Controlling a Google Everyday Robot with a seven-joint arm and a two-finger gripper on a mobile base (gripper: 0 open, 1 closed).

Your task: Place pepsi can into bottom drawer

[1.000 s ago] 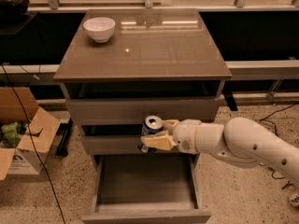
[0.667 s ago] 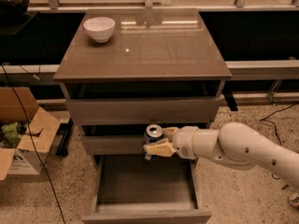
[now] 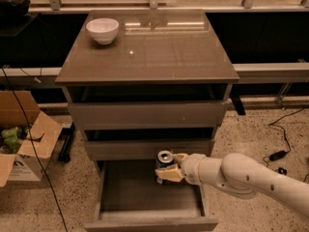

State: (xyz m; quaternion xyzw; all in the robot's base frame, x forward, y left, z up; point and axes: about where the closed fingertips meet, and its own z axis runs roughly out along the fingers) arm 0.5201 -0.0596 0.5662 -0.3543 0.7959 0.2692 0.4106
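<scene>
**Pepsi can held inside the open bottom drawer: carried in, not yet let go**

Camera view. Shows the gripper [image 3: 170,169] reaching in from the right on a pale arm [image 3: 241,177], with tan fingers [image 3: 169,176] clamped on the pepsi can [image 3: 164,157]. Finds the can upright, silver top uppermost, toward the rear of the bottom drawer [image 3: 149,223], just below the front of the middle drawer [image 3: 145,150] and right of centre. Shows the bottom drawer pulled out toward the camera. Cannot tell whether the can is touching the drawer floor or hanging just above it. Leaves the white bowl [image 3: 102,30] well apart on the cabinet top [image 3: 159,57], at its far left corner, and a cardboard box [image 3: 21,144] on the ground to the left.

Judged progress: can picked up and brought into the drawer's space, hence mostly done. Left to do: lower onto the floor if not already there, part the fingers, draw the arm clear. No call in the task sentence for shutting the drawer.
</scene>
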